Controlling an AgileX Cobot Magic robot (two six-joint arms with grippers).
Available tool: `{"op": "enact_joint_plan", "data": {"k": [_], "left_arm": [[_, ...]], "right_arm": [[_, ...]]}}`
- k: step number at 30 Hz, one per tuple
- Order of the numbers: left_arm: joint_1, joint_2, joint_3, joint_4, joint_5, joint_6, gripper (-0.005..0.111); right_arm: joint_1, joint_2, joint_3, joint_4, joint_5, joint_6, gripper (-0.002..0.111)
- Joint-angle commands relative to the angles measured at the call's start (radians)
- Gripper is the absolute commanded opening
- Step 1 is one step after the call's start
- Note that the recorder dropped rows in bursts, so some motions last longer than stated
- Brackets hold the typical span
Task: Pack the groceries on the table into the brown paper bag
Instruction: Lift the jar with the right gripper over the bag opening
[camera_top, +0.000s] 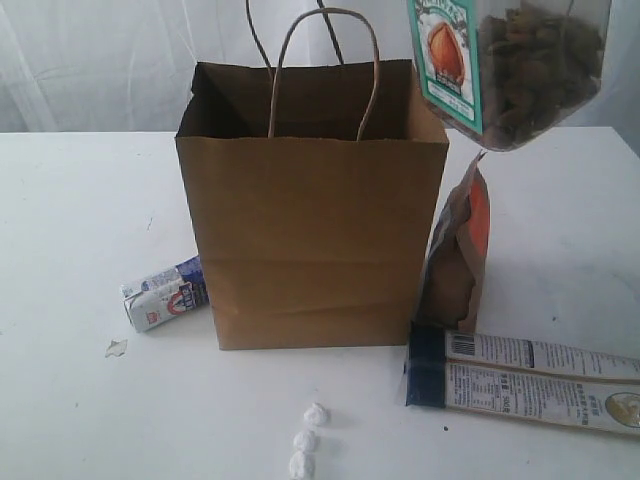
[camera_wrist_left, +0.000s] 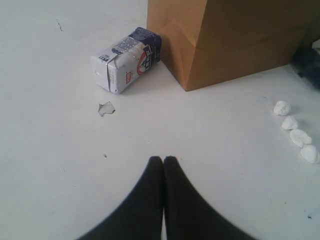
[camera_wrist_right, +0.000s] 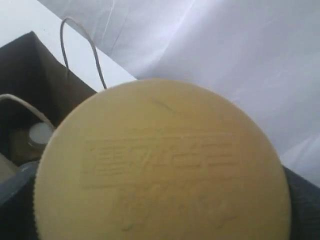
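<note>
A gold-lidded clear jar (camera_top: 510, 65) full of brown nuts hangs in the air above the right rim of the brown paper bag (camera_top: 315, 220). My right gripper (camera_wrist_right: 162, 210) holds it, and its gold lid (camera_wrist_right: 160, 160) fills the right wrist view, with dark fingers (camera_wrist_right: 306, 200) at both sides. Inside the bag a white-capped bottle (camera_wrist_right: 40, 134) shows. A white-blue carton (camera_top: 165, 293) lies on the table (camera_top: 80, 220) left of the bag. The brown-orange pouch (camera_top: 460, 250) leans at the bag's right side. In front of it lies the long packet (camera_top: 530, 380). My left gripper (camera_wrist_left: 163, 160) is shut and empty over bare table.
Four small white lumps (camera_top: 305, 440) lie in a row in front of the bag. A little torn scrap (camera_top: 116, 347) lies near the carton. A white curtain (camera_top: 100, 60) hangs behind the table.
</note>
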Motion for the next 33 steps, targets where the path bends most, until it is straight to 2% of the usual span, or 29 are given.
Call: {"op": "enact_joint_plan", "data": {"k": [1, 15, 26, 33], "left_arm": [[-0.003, -0.004, 0.004, -0.005, 0.0, -0.005, 0.0], [-0.003, -0.004, 0.004, -0.005, 0.0, -0.005, 0.0], [-0.003, -0.004, 0.004, -0.005, 0.0, -0.005, 0.0], [-0.003, -0.004, 0.004, -0.005, 0.0, -0.005, 0.0]], "right_arm": [[0.0, -0.006, -0.02, -0.034, -0.012, -0.03, 0.0], [0.0, -0.016, -0.022, -0.037, -0.153, -0.028, 0.0], [0.0, 0.089, -0.064, -0.032, -0.233, -0.028, 0.0], [0.0, 0.144, -0.07, 0.088, -0.251, -0.028, 0.0]]}}
